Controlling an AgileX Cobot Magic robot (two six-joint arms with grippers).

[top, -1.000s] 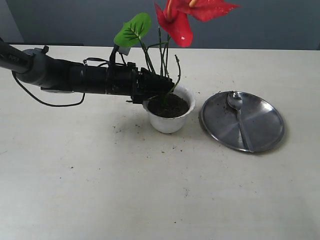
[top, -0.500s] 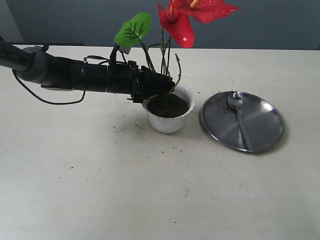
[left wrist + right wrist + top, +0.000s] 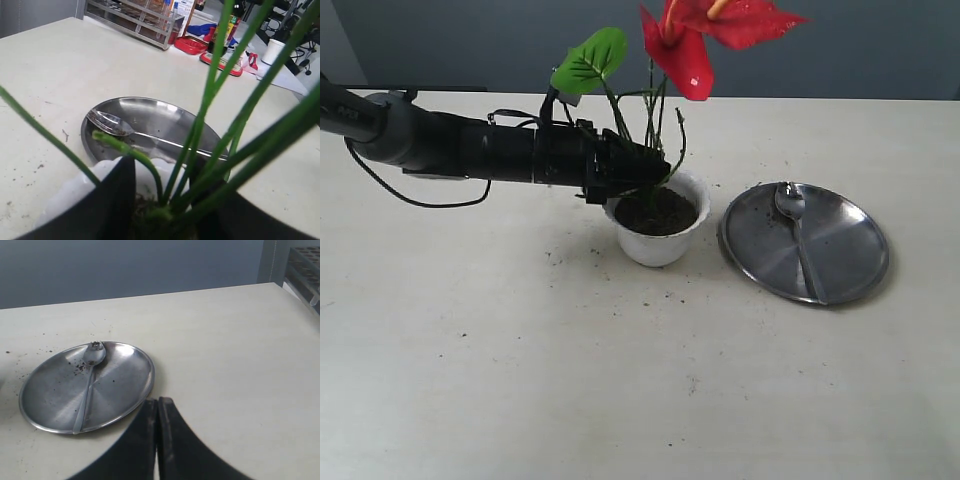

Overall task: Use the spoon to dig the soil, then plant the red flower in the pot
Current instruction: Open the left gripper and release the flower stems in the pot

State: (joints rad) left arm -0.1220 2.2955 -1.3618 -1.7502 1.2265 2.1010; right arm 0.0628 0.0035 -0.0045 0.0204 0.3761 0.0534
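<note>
Since a moment ago, the red flower (image 3: pixel 682 55) has moved a little to the right, and your left gripper (image 3: pixel 655 172) has opened a little in place. Nothing else has moved.

You are at the planting step. The flower's thin green stems (image 3: pixel 200 135) go down into the dark soil (image 3: pixel 655 212) inside the white pot (image 3: pixel 660 245). The bloom and the green leaf (image 3: pixel 588 58) stand high above the rim. Your left gripper reaches in from the side, low over the pot's edge, so it can keep the stems upright while they sit in the soil.

In the left wrist view, the two black fingers (image 3: pixel 115 200) stand apart, one on each side of the stems. You can see a bit of pot and soil between one finger and the stems, so the fingers look open and are not squeezing. It looks like you are letting go. Watch if the flower tips over when you pull away, because the bloom is big and top-heavy.

The spoon (image 3: pixel 798 235) lies on the round steel plate (image 3: pixel 840 250), just right of the pot. Bits of soil stick to it, so the digging looks done. Crumbs of soil dot the table (image 3: pixel 520 350) near the pot.

Your right gripper (image 3: pixel 158 402) is pressed closed and holds nothing. It waits near the plate, out of the way.
</note>
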